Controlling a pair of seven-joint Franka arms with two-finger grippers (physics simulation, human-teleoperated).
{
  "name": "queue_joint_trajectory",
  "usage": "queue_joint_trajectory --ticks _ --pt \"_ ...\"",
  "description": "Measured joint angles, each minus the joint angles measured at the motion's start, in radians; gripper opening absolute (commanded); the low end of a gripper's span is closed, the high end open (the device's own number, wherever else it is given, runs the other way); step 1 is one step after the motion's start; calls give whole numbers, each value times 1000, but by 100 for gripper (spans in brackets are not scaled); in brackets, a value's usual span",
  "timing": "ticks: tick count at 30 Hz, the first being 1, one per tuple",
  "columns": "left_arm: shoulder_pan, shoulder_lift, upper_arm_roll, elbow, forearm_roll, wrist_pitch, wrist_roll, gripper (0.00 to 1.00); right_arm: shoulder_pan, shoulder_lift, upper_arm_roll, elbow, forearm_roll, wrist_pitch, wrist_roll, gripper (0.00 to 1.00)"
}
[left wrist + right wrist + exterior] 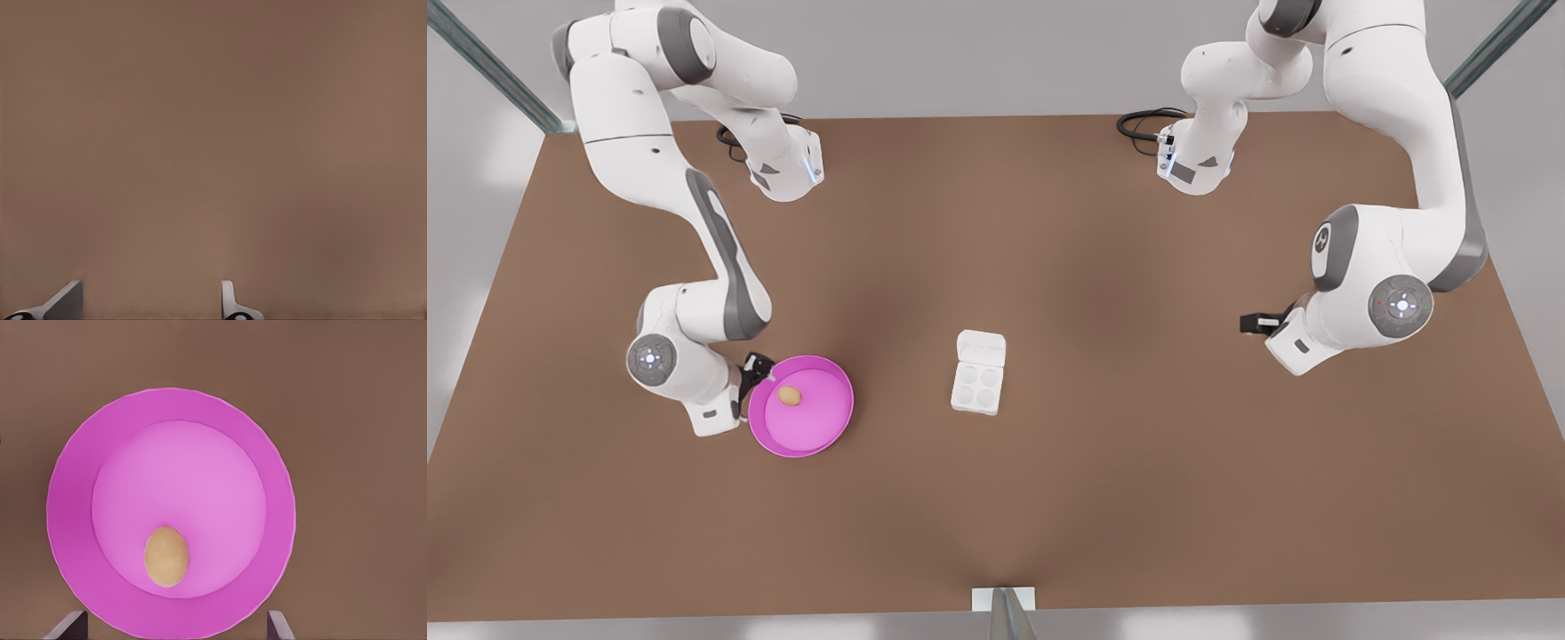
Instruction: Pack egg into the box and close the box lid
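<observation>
Brown desk spreads across the front view, and nothing is packed yet. At lower left of that frame, the egg lies in the pink dish; the right gripper hovers at the dish's rim, fingers wide apart and empty. At centre, the box has its lid open. The left gripper waits at the right, likewise spread and empty.

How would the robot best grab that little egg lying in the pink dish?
Probably from straight above, closing on the narrow middle of the egg across its short width. It lies on its side in the flat well of the pink dish, away from the raised rim. The right gripper hovers above it, fingers open.
</observation>
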Motion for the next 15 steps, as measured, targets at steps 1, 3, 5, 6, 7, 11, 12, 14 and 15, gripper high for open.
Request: queue_joint_trajectory --ticks 1,3,5,6,7,11,12,14,15 --pt "0 0 0 1 0 -3 0 100 3 2 0 -4 1 11 -44 100" --pt "1 1 0 2 0 -8 1 100 8 0 0 -19 1 28 -126 100" --pt "2 5 0 4 1 -11 2 100 12 -1 0 -33 0 39 -199 100" --pt "2 6 0 5 1 -13 2 100 16 -2 0 -40 0 43 -232 100" --pt "2 7 0 5 1 -13 2 100 17 -3 0 -52 0 48 -263 100" --pt "1 7 0 5 1 -16 1 100 18 1 0 -86 2 80 -371 100" --pt "1 7 0 5 1 -18 1 100 19 4 0 -89 3 89 -394 100" --pt "1 7 0 4 1 -20 0 100 19 13 1 -91 4 104 -435 100" --pt "2 7 0 5 1 -21 -1 100 19 16 1 -92 5 111 -452 100"
